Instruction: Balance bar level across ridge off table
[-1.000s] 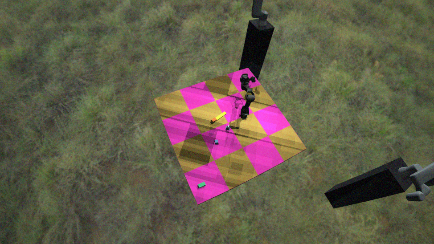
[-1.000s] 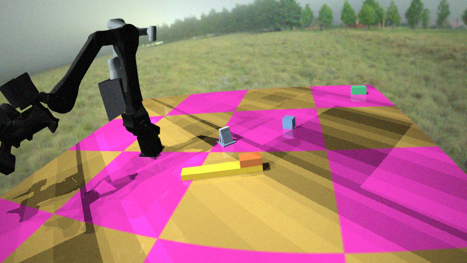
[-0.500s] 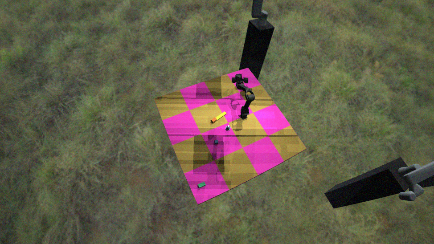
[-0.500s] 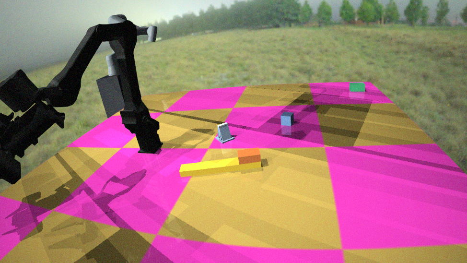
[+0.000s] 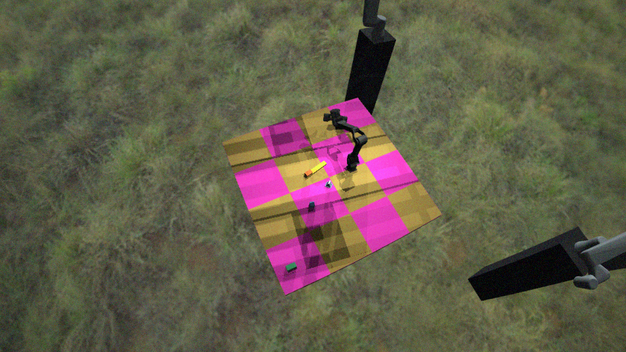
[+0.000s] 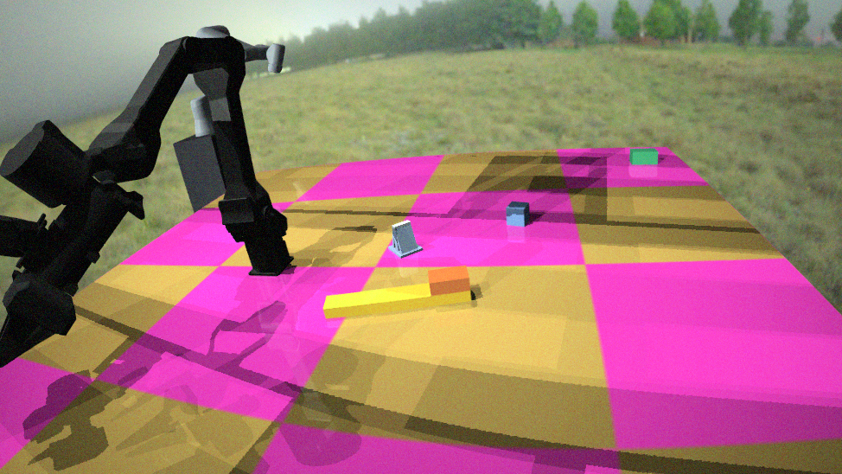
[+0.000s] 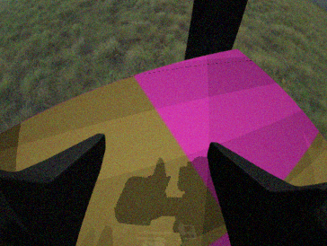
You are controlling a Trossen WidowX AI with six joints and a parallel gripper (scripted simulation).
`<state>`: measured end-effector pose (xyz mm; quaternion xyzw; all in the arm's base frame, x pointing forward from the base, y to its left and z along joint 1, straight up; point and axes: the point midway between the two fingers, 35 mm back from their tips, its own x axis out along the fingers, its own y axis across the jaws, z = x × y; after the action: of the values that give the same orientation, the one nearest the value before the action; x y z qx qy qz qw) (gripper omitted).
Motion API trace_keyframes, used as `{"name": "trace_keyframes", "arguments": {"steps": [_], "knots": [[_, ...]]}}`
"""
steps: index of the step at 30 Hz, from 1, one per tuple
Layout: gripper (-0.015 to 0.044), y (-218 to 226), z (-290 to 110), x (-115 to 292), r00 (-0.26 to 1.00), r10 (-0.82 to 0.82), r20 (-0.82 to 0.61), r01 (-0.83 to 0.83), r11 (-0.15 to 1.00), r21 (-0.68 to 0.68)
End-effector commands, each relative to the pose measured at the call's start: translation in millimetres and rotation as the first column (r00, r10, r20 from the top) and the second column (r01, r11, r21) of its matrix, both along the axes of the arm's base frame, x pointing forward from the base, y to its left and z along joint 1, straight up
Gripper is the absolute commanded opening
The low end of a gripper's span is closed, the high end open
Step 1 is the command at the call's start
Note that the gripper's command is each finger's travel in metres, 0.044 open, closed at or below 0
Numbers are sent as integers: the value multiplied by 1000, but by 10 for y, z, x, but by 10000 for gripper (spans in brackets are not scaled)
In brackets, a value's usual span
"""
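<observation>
A yellow bar [image 5: 315,169] [image 6: 382,299] with an orange block on one end lies flat on the checked table [image 5: 385,223] [image 6: 706,329]. The ridge [image 5: 328,184] [image 6: 404,239], a small grey-blue wedge, stands upright a short way from the bar's orange end, apart from it. My gripper [image 5: 329,116] [image 6: 17,336] [image 7: 158,144] is open and empty. It hangs over the near left part of the table in front of the arm's base, well away from the bar and the ridge. The wrist view shows only bare table and shadow between the fingers.
A blue cube [image 5: 311,205] [image 6: 517,213] stands beyond the ridge. A green block [image 5: 290,266] [image 6: 643,156] lies near a table corner. Black camera posts [image 5: 369,65] [image 5: 529,266] [image 7: 216,16] stand off the table on grass.
</observation>
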<state>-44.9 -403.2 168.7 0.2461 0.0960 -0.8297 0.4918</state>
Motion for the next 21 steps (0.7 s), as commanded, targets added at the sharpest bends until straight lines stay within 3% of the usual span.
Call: {"name": "trace_keyframes", "arguments": {"steps": [1, 11, 21], "knots": [[315, -3, -40, 259, 995, 19, 95, -19, 1000, 6], [315, 189, -169, 917, 956, 83, 281, -106, 992, 67], [315, 425, -270, 1507, 881, 32, 473, -115, 982, 148]]}}
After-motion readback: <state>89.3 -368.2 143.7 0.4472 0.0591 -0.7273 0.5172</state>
